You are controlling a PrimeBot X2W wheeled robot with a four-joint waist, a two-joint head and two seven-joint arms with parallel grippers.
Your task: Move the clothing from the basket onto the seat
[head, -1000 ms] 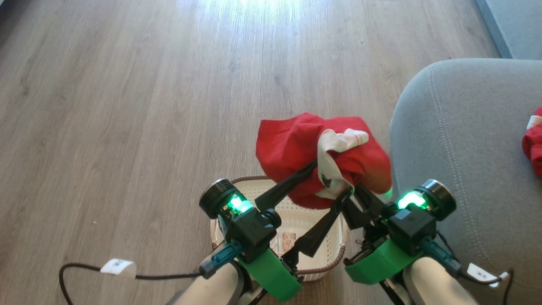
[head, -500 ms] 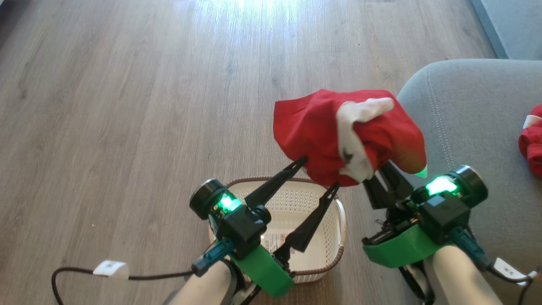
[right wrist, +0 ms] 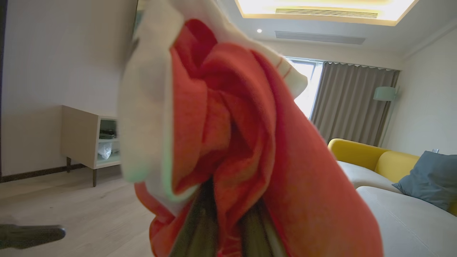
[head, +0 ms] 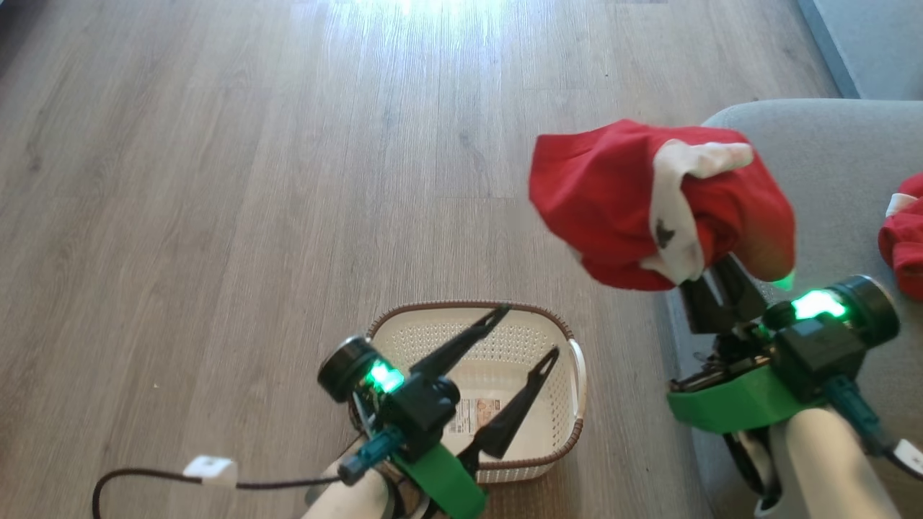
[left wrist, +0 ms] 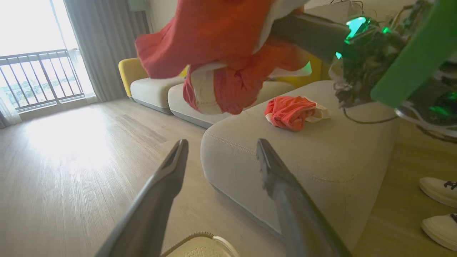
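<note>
Right claw point(head: 714, 288): closed on a red garment point(head: 613, 202) with cream trim. The fabric is bunched over and ahead of the fingertips, which are buried in it. In the right wrist view the two fingers stand pressed close together with cloth pinched between them. The garment hangs in the air, touching neither the floor nor the upholstery.

Seat point(head: 829, 144): grey, with a double stitched seam. Its rounded corner lies below the right claw and extends away to that claw's right. From the head view the held garment sits over this corner's edge, partly over the wooden floor point(head: 288, 180).

A second red garment point(head: 901, 238) lies crumpled on the seat to the right of the right claw, well apart from the held one. The left wrist view confirms it rests flat on the cushion top.

Left claw point(head: 529, 330): fingers spread wide, nothing between them, touching nothing.

Basket point(head: 418, 339): stands on the floor directly beneath the left claw and well to the left of the right claw. The visible interior shows pale perforated walls and a pale bottom carrying a label sticker point(head: 476, 414). The left claw's fingers and wrist cover part of the near side, so I cannot vouch for that portion.
</note>
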